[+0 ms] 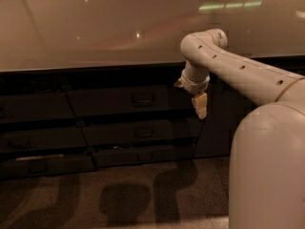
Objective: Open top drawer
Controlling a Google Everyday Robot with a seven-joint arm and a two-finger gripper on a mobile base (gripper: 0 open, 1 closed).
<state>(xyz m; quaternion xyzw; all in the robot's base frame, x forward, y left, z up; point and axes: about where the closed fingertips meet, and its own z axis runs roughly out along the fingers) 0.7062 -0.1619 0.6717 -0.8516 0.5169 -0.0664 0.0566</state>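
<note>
The top drawer point(128, 101) is the widest dark grey front under the pale counter, with a small rectangular pull handle point(142, 98) at its centre. It looks closed, flush with the fronts around it. My gripper point(200, 106) hangs from the white arm at the drawer's right end, to the right of the handle and apart from it. Its pale fingers point downward.
Two slimmer dark drawer fronts point(140, 132) sit below the top drawer, and another stack of drawers point(35, 137) stands to the left. A plain dark cabinet door point(221, 123) is to the right. My white arm point(264, 147) fills the right foreground. The floor is speckled brown.
</note>
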